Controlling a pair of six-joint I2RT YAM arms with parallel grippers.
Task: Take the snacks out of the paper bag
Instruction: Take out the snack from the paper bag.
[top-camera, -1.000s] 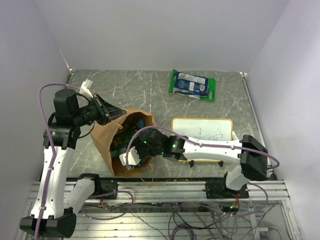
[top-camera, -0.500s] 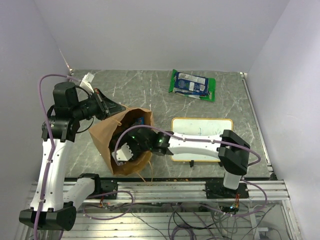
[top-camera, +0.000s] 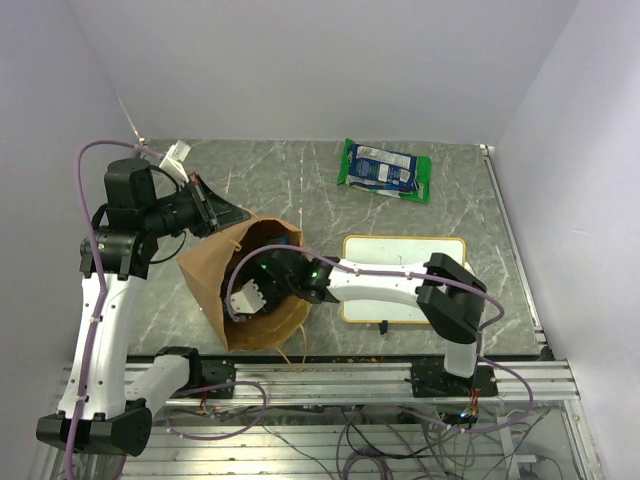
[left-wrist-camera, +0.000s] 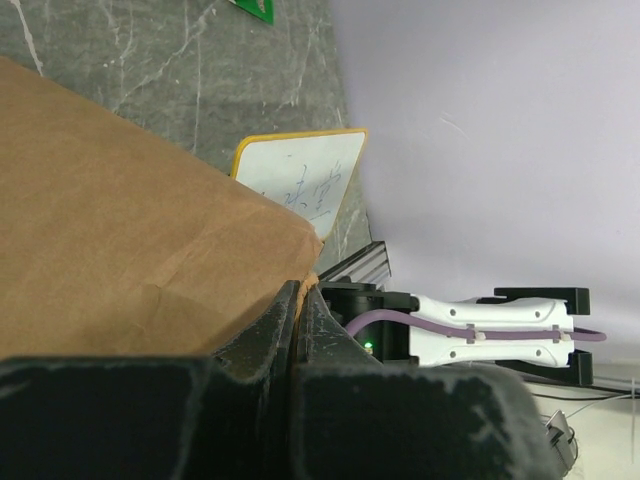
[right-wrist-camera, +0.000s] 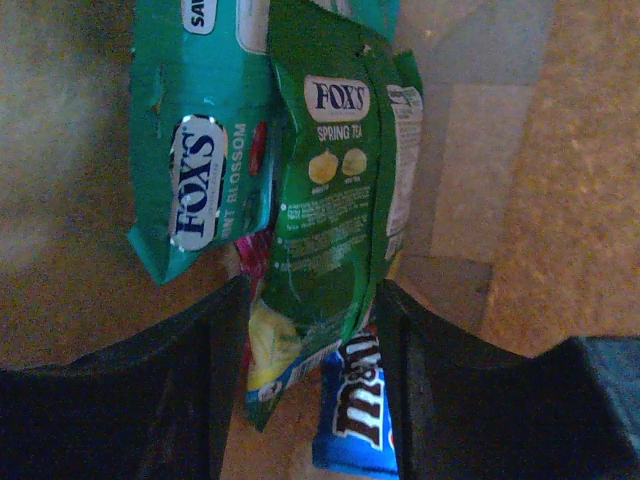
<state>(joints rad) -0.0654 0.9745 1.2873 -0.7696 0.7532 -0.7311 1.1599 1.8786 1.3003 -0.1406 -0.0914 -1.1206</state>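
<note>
The brown paper bag (top-camera: 205, 275) lies on its side at the near left with its mouth facing right. My left gripper (top-camera: 240, 215) is shut on the bag's upper rim (left-wrist-camera: 305, 272) and holds the mouth up. My right gripper (top-camera: 247, 298) reaches inside the bag, its fingers apart on either side of the lower end of a green Fox's packet (right-wrist-camera: 335, 200). Beside that lie a teal Fox's packet (right-wrist-camera: 200, 150), a blue M&M's packet (right-wrist-camera: 362, 415) and a bit of a pink-red packet (right-wrist-camera: 248, 258). A larger green snack bag (top-camera: 385, 168) lies out on the table at the back.
An orange-framed whiteboard (top-camera: 405, 262) lies flat to the right of the bag, under my right forearm, and shows in the left wrist view too (left-wrist-camera: 300, 180). The metal rail (top-camera: 330, 375) runs along the near table edge. White walls close in the sides and back.
My right arm has pushed leftward and deeper into the bag. My left gripper has barely moved, and the bag mouth has stayed where it was.
</note>
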